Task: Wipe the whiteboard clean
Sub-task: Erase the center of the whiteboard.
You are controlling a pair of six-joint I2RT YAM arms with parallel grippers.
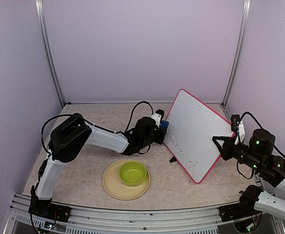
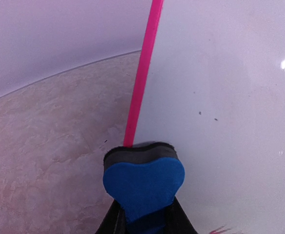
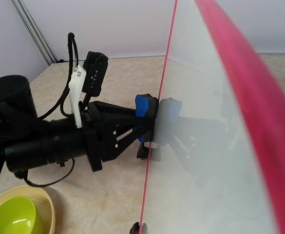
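Observation:
The whiteboard (image 1: 198, 131) stands tilted on the table, pink-framed, with dark handwriting (image 1: 177, 145) and a drawn heart near its lower left. My left gripper (image 1: 160, 128) is shut on a blue heart-shaped eraser (image 2: 144, 187). The eraser's dark felt (image 2: 140, 153) presses on the board's left edge, across the pink frame (image 2: 142, 78). In the right wrist view the same eraser (image 3: 143, 105) meets the board (image 3: 205, 161) edge-on. My right gripper (image 1: 220, 143) is shut on the board's right edge; its fingertips just show at the bottom of its own view, at the thin pink edge.
A cream plate (image 1: 112, 185) holding a green bowl (image 1: 132, 173) lies near the front, left of the board. One black foot (image 3: 140, 228) of the board rests on the table. Purple walls enclose the back and both sides.

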